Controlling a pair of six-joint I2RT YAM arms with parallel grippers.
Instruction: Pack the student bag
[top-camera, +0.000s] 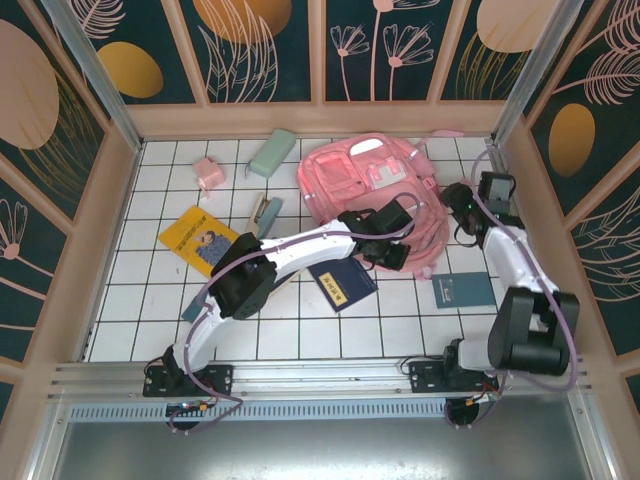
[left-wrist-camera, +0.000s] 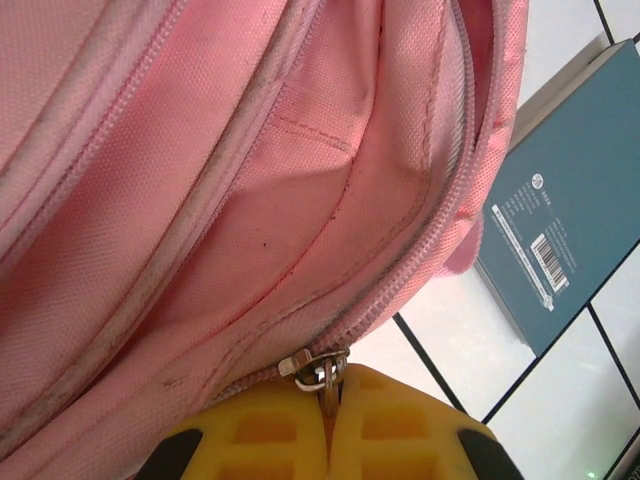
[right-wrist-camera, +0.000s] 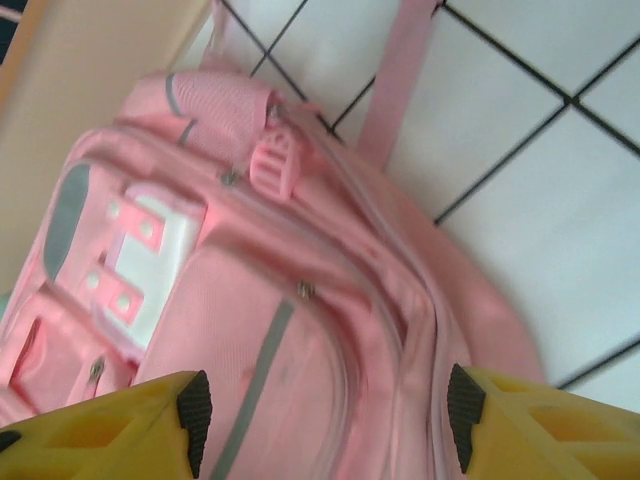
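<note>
The student bag (top-camera: 368, 185) is a big pink backpack lying flat at the back middle of the tiled floor, front pockets up. My left gripper (top-camera: 388, 252) reaches its near edge. In the left wrist view the yellow fingers (left-wrist-camera: 400, 430) are pressed together on the metal zipper pull (left-wrist-camera: 322, 368) of the bag's pink zip seam (left-wrist-camera: 420, 250). My right gripper (top-camera: 462, 203) hovers at the bag's right side. In the right wrist view it (right-wrist-camera: 330, 425) stands open over the bag's front pocket (right-wrist-camera: 260, 350), its black pads apart and holding nothing.
A yellow book (top-camera: 197, 240), a dark blue book (top-camera: 342, 285) and a teal notebook (top-camera: 463, 290) lie on the tiles. A small pink box (top-camera: 209, 172), a mint case (top-camera: 271, 152) and a small grey-green item (top-camera: 265, 212) sit at the back left. Walls enclose three sides.
</note>
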